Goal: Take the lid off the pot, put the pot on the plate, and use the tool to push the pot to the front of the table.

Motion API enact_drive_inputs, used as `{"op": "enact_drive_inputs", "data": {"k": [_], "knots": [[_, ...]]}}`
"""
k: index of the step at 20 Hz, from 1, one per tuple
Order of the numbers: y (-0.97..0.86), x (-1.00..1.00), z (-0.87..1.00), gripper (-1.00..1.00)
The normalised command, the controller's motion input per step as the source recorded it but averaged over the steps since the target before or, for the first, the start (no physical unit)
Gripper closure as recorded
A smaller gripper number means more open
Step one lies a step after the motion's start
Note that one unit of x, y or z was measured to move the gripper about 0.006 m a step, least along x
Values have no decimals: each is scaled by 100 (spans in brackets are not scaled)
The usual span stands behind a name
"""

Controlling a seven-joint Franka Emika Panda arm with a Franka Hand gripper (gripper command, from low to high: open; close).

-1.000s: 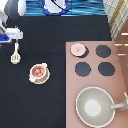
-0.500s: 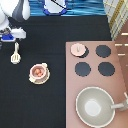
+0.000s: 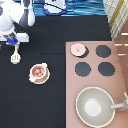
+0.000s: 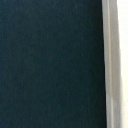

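So the gripper (image 3: 13, 40) sits near the black table's (image 3: 55, 60) top-left corner, open above the small cream-white slotted spatula (image 3: 16, 54), whose head points toward the bottom edge.

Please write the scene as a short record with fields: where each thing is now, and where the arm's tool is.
lid: off the pot, lying on the stove's burner at the exterior view's top-left
pot: open, reddish-brown contents showing
plate: apparently under the pot, pale rim visible
spatula: flat on the table, toward the exterior view's left
tool: right at the spatula's handle end, near the exterior view's top-left
sink: in the counter, at the exterior view's bottom right
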Motion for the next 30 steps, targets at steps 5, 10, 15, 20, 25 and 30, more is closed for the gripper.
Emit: {"op": "enact_drive_inputs", "data": {"k": [5, 10, 15, 20, 25, 30], "knots": [[-35, -7, -21, -100], [-31, -10, -39, -100], [-19, -17, -26, -100], [-5, -7, -4, 100], [2, 0, 7, 100], [16, 3, 2, 100]]}}
